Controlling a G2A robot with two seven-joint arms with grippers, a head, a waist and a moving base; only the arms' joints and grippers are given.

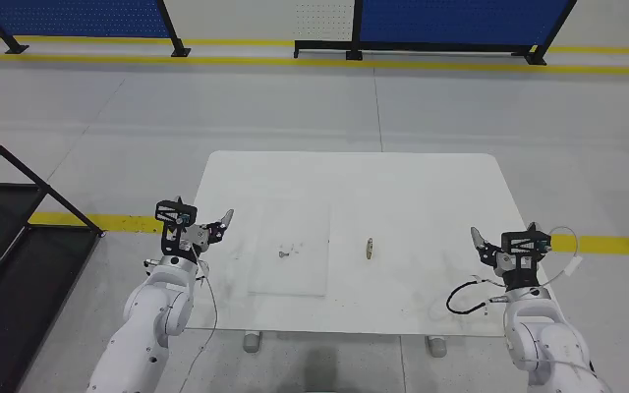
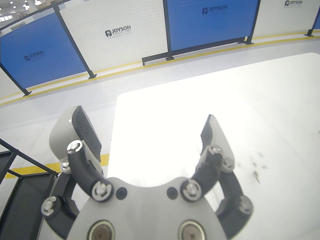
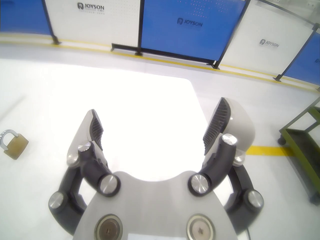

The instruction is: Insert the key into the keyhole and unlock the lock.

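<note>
A small brass padlock [image 1: 369, 248] with a silver shackle lies near the middle of the white table [image 1: 432, 196]; the right wrist view has the padlock [image 3: 15, 146] off to the side of the gripper. A small silver key [image 1: 285, 253] lies on a pale mat [image 1: 290, 270] left of the lock, and the key [image 2: 257, 176] appears as small grey marks in the left wrist view. My left gripper [image 1: 202, 222] hovers open at the table's left edge. My right gripper [image 1: 505, 239] is open at the right edge. Both are empty and far from the objects.
Blue and white partition panels [image 1: 324, 20] stand beyond the table, with yellow floor lines. A black frame [image 1: 39, 226] stands left of the table. A green cart [image 3: 303, 136] stands to the right. A black cable [image 1: 472, 295] loops by the right arm.
</note>
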